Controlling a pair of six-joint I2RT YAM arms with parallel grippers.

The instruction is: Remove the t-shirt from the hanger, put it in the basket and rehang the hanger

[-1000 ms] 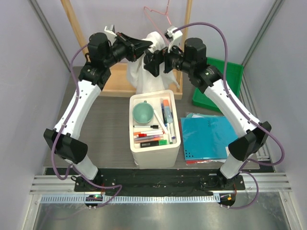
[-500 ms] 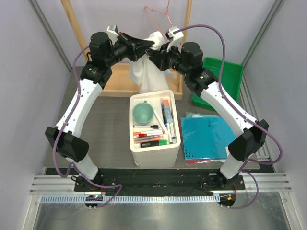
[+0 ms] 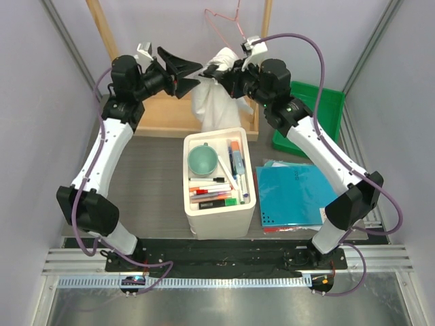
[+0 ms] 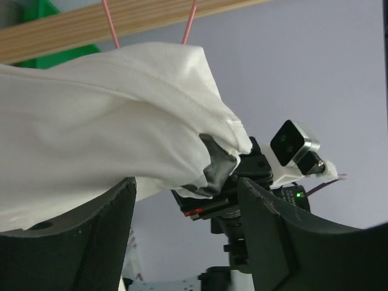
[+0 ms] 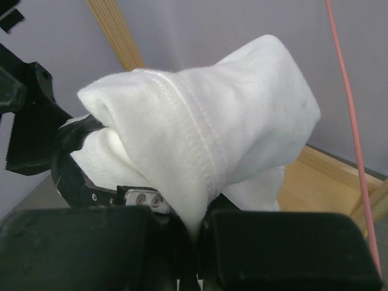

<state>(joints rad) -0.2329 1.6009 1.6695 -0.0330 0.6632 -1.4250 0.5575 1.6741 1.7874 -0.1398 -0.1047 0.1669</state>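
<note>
Nearly off: the t-shirt (image 3: 209, 102) hangs bunched at upper centre, just below the hanger (image 3: 221, 24).
The right gripper (image 3: 216, 70) has its jaws clamped on a fold of cloth, while the left gripper (image 3: 198, 73) has its jaws wide and empty. I cannot tell whether any cloth clings to the wire.

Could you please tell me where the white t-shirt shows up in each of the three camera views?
Top external: the t-shirt hangs at top centre, between the two arms.
Left wrist: it fills the left and centre of the picture.
Right wrist: a bunched fold at centre.
Shared landmark: the wooden rack, behind the cloth in all three.
</note>
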